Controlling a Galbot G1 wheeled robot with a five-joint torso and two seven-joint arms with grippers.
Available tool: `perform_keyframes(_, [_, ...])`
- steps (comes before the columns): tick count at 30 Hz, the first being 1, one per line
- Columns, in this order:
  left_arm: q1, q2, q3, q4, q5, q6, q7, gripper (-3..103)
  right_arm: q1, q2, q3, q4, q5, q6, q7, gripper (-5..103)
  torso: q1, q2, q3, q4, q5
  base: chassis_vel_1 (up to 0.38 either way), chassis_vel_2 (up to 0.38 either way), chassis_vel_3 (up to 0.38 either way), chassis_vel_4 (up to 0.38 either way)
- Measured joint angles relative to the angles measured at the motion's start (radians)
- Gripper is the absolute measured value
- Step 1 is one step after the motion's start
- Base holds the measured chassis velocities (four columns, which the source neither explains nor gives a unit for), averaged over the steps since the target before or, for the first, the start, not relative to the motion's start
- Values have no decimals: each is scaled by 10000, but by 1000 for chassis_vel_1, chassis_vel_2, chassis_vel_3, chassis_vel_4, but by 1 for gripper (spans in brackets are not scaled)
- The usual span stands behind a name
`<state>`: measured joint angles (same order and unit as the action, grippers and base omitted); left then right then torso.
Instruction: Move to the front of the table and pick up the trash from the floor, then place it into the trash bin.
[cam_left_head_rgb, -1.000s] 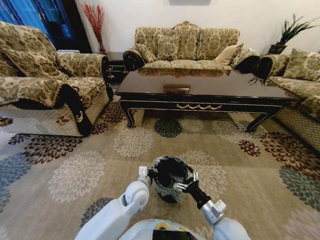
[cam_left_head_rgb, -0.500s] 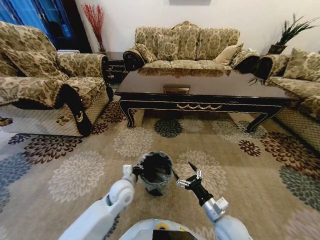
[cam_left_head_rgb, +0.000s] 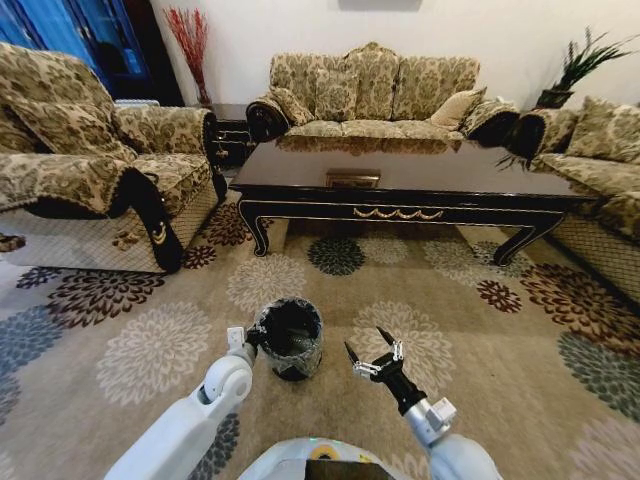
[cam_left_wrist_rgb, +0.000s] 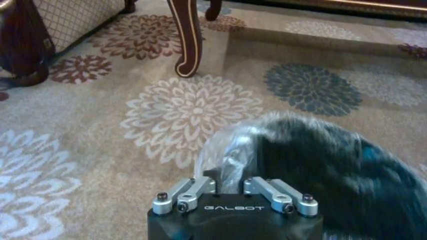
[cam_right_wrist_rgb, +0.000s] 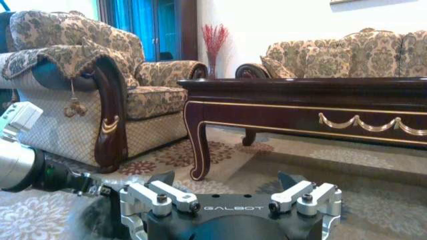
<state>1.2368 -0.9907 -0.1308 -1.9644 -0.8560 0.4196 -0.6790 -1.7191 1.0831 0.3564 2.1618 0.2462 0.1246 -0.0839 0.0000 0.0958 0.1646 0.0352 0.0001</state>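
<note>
Room is bright, evenly lit; the white back wall (cam_left_head_rgb: 500, 40) is nearly blown out. Glossy dark brown-black coffee table (cam_left_head_rgb: 400, 170) mirrors the patterned sofa w/ pale glare on its top and throws a soft shadow on the floral carpet (cam_left_head_rgb: 150, 350) beneath. Head view bends outward at edges, fisheye-like. Left wrist view: round black bin w/ crinkled grey liner (cam_left_wrist_rgb: 320, 165) is smeared w/ blur.
</note>
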Motion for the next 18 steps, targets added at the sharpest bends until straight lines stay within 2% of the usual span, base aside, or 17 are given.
perform_keyframes(1, [7, -19, 4, 9, 1, -6, 2, 19, 0, -10, 10, 6, 11, 3, 0, 100, 0, 0, 0, -1, -2, 0, 0, 0, 0])
perform_keyframes(2, [21, -35, 5, 24, 8, -9, 1, 30, 5, -17, 14, 9, 24, 3, 2, 100, 0, 0, 0, -1, -1, 0, 0, 0, 0])
perform_keyframes(4, [40, -46, 8, 26, 22, -11, 0, 30, 12, -17, 13, 10, 37, 3, 3, 100, 0, 0, 0, 0, -1, 0, 0, 0, 0])
perform_keyframes(7, [156, -62, 3, -47, 70, -26, -1, 46, 41, 3, -11, 8, 52, -1, 11, 100, 0, 0, 0, 0, -1, 0, 0, 0, 0])
perform_keyframes(8, [156, -62, 3, -47, 70, -26, -1, 46, 41, 3, -11, 8, 52, -1, 11, 100, 0, 0, 0, 0, -1, 0, 0, 0, 0])
perform_keyframes(9, [176, -62, -1, -78, 77, -28, -3, 52, 43, 3, -12, 6, 52, -1, 12, 100, 0, 0, 0, 0, -1, 0, 0, 0, 0])
perform_keyframes(11, [301, -38, -83, -360, 159, -30, -60, 62, 41, 1, 6, 2, 63, -3, 16, 100, 0, 0, 0, -1, -2, 0, 0, 0, 0])
perform_keyframes(12, [301, -38, -83, -360, 159, -30, -60, 62, 41, 1, 6, 2, 63, -3, 16, 100, 0, 0, 0, -1, -2, 0, 0, 0, 0])
perform_keyframes(14, [544, 80, -296, -980, 199, 95, -123, 73, -33, 50, 128, 56, 111, -1, -7, 100, 0, 0, 1, 0, 0, 0, 0, 0, 0])
perform_keyframes(16, [641, 156, -409, -1252, 215, 134, -117, 73, -90, 114, 217, 121, 176, 1, -15, 100, 0, 0, 0, 1, -1, 0, 0, 0, 0])
perform_keyframes(17, [708, 303, -538, -1538, 338, 108, 4, 84, -205, 261, 439, 201, 247, 13, 4, 100, 0, 0, 0, 5, -1, 0, 0, 0, 0])
perform_keyframes(18, [703, 441, -635, -1718, 567, -49, 234, 89, -337, 474, 708, 245, 245, 63, 84, 100, 0, 0, 0, 0, 0, 0, 0, 0, 0])
